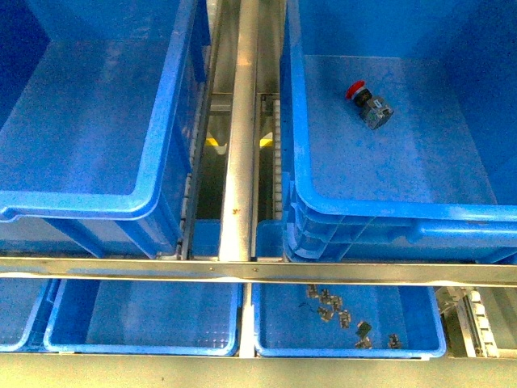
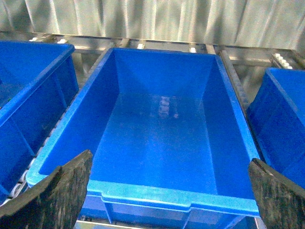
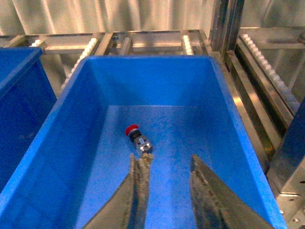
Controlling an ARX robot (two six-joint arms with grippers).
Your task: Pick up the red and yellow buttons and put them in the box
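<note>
Two deep blue boxes stand side by side on the surface, the left box [image 1: 81,206] and the right box [image 1: 388,212], with a steel rail [image 1: 241,121] running from near to far between them. One red button [image 1: 367,103] lies on its side on the floor of the right box, toward the far end and well apart from the walls, its red cap pointing far-left and its grey-black body pointing near-right. The left box holds nothing that shows. Across the near side runs a flat metal bar [image 1: 242,271], and just nearer than it sit two shallow blue trays: the left tray [image 1: 141,349] and the right tray [image 1: 347,353], which has a scatter of small metal clips [image 1: 339,311] on its floor. From the left wrist, the left pincer [image 2: 169,160] hangs above the near rim of the left box [image 2: 167,195], its dark, rough fingers [image 2: 62,195] spread wide apart with nothing between them; other blue bins flank this box on either side. From the right wrist, the right pincer [image 3: 167,160] is over the right box [image 3: 86,95], its fingers [image 3: 138,191] parted, with only bare blue floor in the gap. The button [image 3: 137,138] lies just beyond one fingertip, cap away from the pincer; whether that tip touches the grey body I cannot tell. No yellow button shows in any view.
</note>
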